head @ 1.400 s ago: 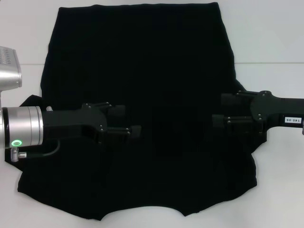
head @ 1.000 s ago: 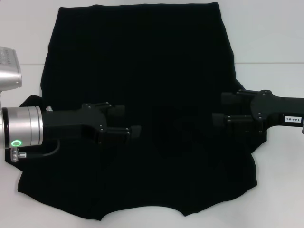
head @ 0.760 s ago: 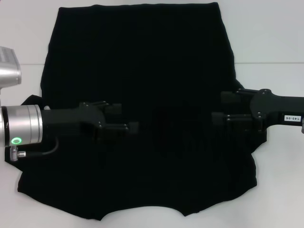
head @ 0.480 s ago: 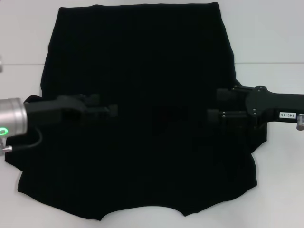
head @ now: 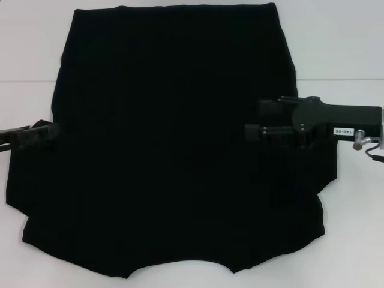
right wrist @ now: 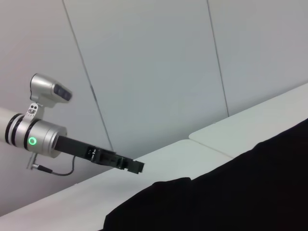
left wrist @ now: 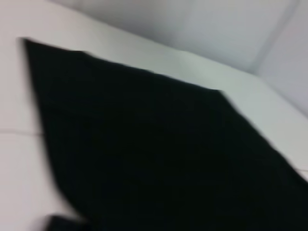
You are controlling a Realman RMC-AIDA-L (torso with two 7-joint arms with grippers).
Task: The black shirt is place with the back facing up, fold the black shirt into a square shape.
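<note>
- The black shirt (head: 174, 144) lies spread flat on a white surface (head: 336, 48), filling most of the head view from the top edge down to the bottom edge.
- The surface shows bare along the left and right sides of the frame; a thin seam line (head: 342, 80) crosses it on the right, in the upper third, and another stretch shows at the left.
- The shirt's top edge is straight, and its lower edge is wavy with a shallow curve in the middle.
- The right gripper (head: 255, 120) reaches in from the right edge at mid-height, above the shirt's right side, its two fingers spread apart and pointing toward the centre.
- The left gripper (head: 51, 131) sits at the far left edge, mid-height, by the shirt's left border; I cannot tell how its fingers stand.
- In the right wrist view, pale grey wall panels (right wrist: 154, 72) with vertical joints rise behind the surface.
</note>
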